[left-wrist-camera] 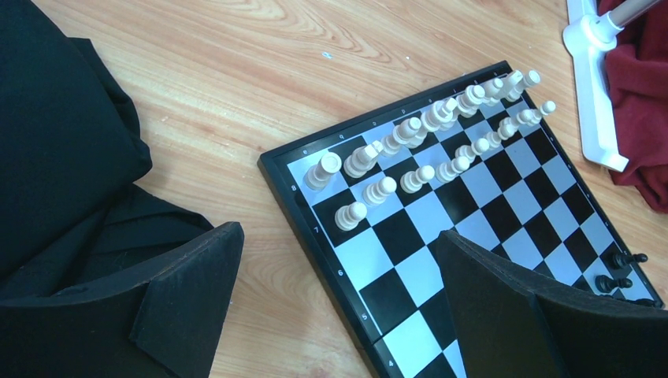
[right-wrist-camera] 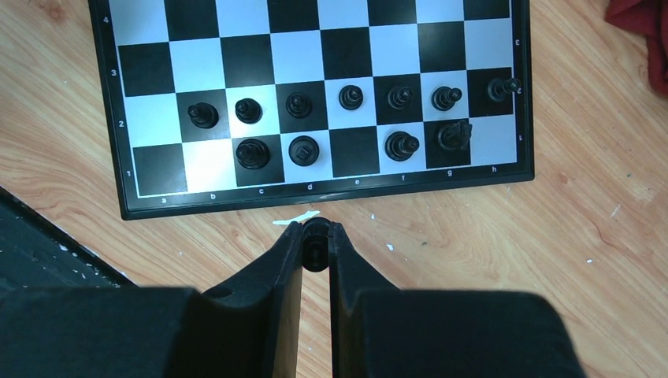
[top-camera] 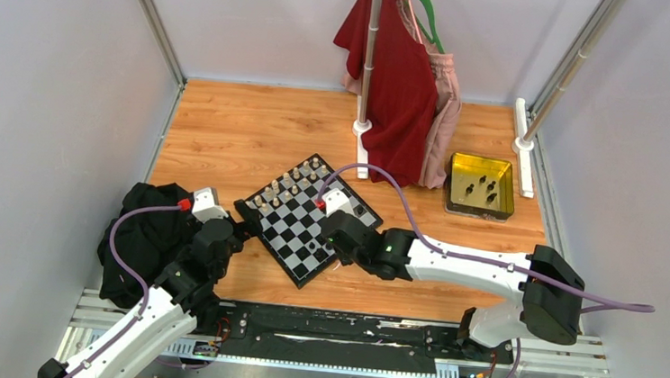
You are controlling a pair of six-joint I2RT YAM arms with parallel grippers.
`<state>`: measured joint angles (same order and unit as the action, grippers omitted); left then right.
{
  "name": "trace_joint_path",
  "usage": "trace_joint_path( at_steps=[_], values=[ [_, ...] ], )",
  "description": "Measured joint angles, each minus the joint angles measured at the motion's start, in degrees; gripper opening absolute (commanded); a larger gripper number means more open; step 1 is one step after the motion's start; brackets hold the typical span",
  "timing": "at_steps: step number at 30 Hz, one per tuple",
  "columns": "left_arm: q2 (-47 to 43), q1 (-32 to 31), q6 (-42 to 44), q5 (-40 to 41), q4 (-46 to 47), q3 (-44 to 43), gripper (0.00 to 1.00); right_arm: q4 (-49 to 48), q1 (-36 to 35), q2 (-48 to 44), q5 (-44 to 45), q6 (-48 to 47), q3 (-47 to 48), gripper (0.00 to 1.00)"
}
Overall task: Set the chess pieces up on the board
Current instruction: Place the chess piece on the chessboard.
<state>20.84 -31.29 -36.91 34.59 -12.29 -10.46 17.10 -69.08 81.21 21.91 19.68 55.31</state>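
**Mia:** What is that black chess piece (right-wrist-camera: 315, 252) like to hold?

**Sam:** Tiny, light, hard and smooth, I think. It could slip or tip over. Best to pinch its sides. The right gripper (right-wrist-camera: 315, 230) is squeezed tight on it, and its camera shows it just outside the board (right-wrist-camera: 354, 150), over the wooden table (right-wrist-camera: 488, 260).

**Mia:** And the left gripper (left-wrist-camera: 339, 236)?

**Sam:** Spread wide, holding nothing, by the board's corner.

**Mia:** Which camera shows what?

**Sam:** Only the right wrist shows the pinch. The left wrist shows the cream pieces (left-wrist-camera: 417, 130) in rows. Only the top shows black pieces in the yellow tray (top-camera: 464, 168).
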Motion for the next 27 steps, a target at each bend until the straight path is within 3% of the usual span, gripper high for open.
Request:
trace_joint_path(
  at_steps=[27],
  values=[
    [0.83, 0.00, 0.15, -0.17, 0.20, 0.00, 1.00, -1.36, -0.26, 3.67, -7.39, -0.39, 2.80, 0.00]
  ],
)
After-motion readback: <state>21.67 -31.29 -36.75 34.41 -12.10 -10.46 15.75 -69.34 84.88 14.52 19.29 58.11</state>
